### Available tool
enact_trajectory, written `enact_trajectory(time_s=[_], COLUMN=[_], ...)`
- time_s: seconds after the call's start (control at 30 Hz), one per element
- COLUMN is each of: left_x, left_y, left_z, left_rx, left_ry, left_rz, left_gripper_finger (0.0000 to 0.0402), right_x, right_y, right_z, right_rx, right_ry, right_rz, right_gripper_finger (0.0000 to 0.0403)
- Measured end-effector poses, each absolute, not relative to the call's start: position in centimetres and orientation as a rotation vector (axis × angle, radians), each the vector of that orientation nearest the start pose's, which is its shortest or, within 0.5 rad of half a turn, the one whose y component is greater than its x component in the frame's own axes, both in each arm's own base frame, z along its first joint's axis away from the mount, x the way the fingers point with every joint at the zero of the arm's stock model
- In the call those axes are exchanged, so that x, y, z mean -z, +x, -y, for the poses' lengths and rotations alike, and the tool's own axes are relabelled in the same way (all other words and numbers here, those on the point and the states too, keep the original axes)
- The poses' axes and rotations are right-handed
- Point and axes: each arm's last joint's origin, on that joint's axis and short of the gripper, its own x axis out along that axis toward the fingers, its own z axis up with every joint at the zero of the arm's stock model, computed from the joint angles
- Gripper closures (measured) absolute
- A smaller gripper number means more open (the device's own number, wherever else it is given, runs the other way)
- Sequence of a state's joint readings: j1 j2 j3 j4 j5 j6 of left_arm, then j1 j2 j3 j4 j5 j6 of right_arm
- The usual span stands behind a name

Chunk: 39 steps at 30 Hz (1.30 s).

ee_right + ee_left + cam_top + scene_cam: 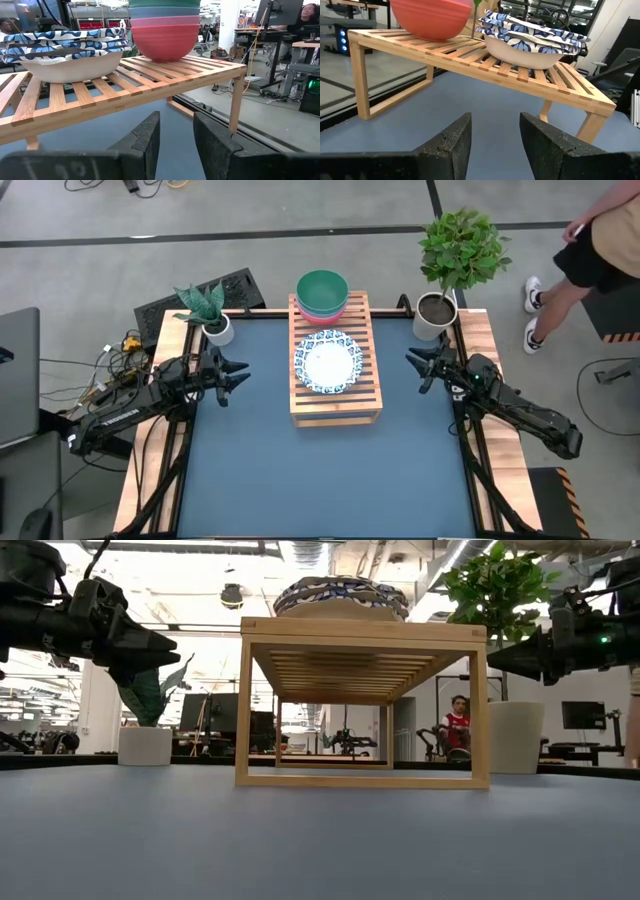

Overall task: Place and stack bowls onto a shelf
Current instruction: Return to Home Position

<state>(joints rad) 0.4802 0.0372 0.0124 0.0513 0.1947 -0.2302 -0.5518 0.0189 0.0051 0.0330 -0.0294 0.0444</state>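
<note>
The light-wood slatted shelf (335, 365) stands on the blue table at its far middle. Three blue-and-white patterned bowls (327, 361) sit stacked on its slats toward the near end. At the far end a teal-green bowl (322, 288) sits nested in a stack of blue, pink and red bowls, which rests on the slats. My left gripper (238, 373) is open and empty, left of the shelf, above the table. My right gripper (415, 366) is open and empty, right of the shelf.
A white pot with a spiky plant (212, 320) stands at the far left corner, and a white pot with a leafy plant (440, 308) at the far right. A person (590, 250) stands beyond the table's far right. Bare blue tabletop (320, 470) lies near the front edge.
</note>
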Motion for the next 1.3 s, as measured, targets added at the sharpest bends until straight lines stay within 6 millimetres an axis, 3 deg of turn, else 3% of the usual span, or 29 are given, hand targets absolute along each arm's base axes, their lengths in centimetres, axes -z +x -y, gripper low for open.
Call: enact_trajectory(time_s=[0.57,0.77,1.3], left_x=[-16.96,-16.71,-16.64], left_y=[9.01,8.89,8.92], left_z=[-4.07,-4.42,-4.35], left_rx=[-0.283,-0.427,-0.451], left_ry=[-0.223,-0.452,-0.514], left_rz=[0.058,0.100,0.113], left_gripper_finger=[0.0251,0.0251,0.0251], right_x=[-16.67,-16.68,-16.68], right_y=[8.44,8.44,8.44], right_z=[5.09,5.09,5.09], right_rx=[0.522,0.522,0.522], right_ry=[0.038,0.038,0.038], right_rz=[0.030,0.030,0.030], right_gripper_finger=[0.0259,0.0259,0.0259])
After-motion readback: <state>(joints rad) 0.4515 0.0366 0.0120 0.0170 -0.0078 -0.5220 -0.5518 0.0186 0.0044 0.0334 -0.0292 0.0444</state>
